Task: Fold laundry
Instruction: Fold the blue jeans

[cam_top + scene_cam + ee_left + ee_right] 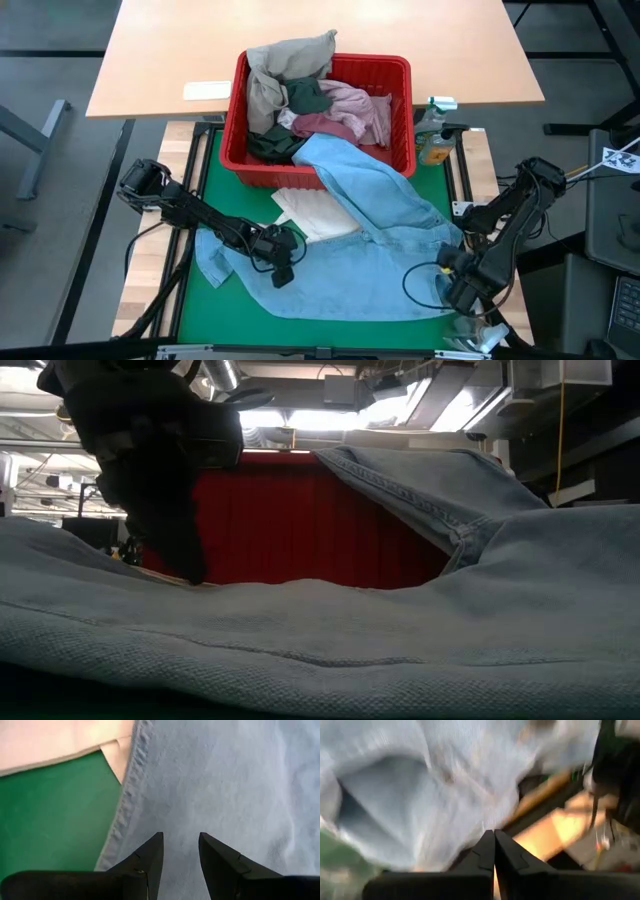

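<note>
Nearest the front edge of the worktop, the light blue garment [350, 240] is spread over the green mat [215, 315], one part running up and over the rim of the red basket [395, 68]. The left pincer [283, 262] is set over the garment's near left part, its fingers [150, 855] standing partly apart with nothing between them, just inside a stitched hem that borders the mat. The right pincer [455, 293] is at the garment's near right corner, its fingers [490, 850] pressed fully together; no cloth can be seen held between them. The fabric is judged soft and limp, of middling weight, with a woven, denim-like surface that should not slip; it is expected to sag and drag rather than hold a shape, so it is best lifted at two points at once. The doubled hem beside the left pincer and the matching edge at the right corner are judged the firmest places to be pinched. A cream piece [315, 212] lies partly under the blue cloth and could be dragged along. Farther back, beige [285, 65], dark green [305, 97] and pink [352, 108] garments are heaped in the basket.
</note>
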`<action>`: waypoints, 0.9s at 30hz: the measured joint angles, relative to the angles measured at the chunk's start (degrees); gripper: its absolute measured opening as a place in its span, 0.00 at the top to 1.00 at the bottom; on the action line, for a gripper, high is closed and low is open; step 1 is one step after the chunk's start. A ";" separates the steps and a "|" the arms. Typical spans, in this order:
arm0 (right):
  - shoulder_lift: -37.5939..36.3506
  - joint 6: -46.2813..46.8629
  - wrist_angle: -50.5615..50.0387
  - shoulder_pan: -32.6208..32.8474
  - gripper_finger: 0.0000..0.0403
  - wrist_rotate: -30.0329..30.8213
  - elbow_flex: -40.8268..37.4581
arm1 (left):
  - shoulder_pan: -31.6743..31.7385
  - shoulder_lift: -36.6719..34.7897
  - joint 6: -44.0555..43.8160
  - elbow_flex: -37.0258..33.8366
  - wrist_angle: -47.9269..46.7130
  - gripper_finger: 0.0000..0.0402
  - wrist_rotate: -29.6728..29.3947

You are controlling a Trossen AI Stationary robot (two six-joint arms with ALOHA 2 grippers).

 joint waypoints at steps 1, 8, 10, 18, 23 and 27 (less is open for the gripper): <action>0.00 -0.23 0.43 0.00 1.00 2.52 -0.13 | 0.01 0.00 0.02 0.00 0.09 0.70 -0.50; 0.02 -6.24 6.04 -4.64 1.00 5.64 -4.55 | -0.01 0.00 0.07 0.00 1.31 0.70 -1.10; 0.02 -9.23 8.28 -6.62 1.00 7.17 -5.78 | 0.00 0.00 0.05 0.00 1.43 0.70 -1.07; 0.02 -17.46 9.57 -14.91 1.00 8.43 -10.06 | -0.01 0.00 0.05 0.00 1.43 0.70 -1.07; 0.02 -18.78 9.21 -17.42 1.00 2.46 -14.82 | 0.01 0.00 0.04 0.00 1.43 0.70 -1.07; 0.02 -14.31 5.29 -17.74 1.00 3.19 -16.81 | 0.01 0.00 0.04 0.00 1.43 0.70 -1.09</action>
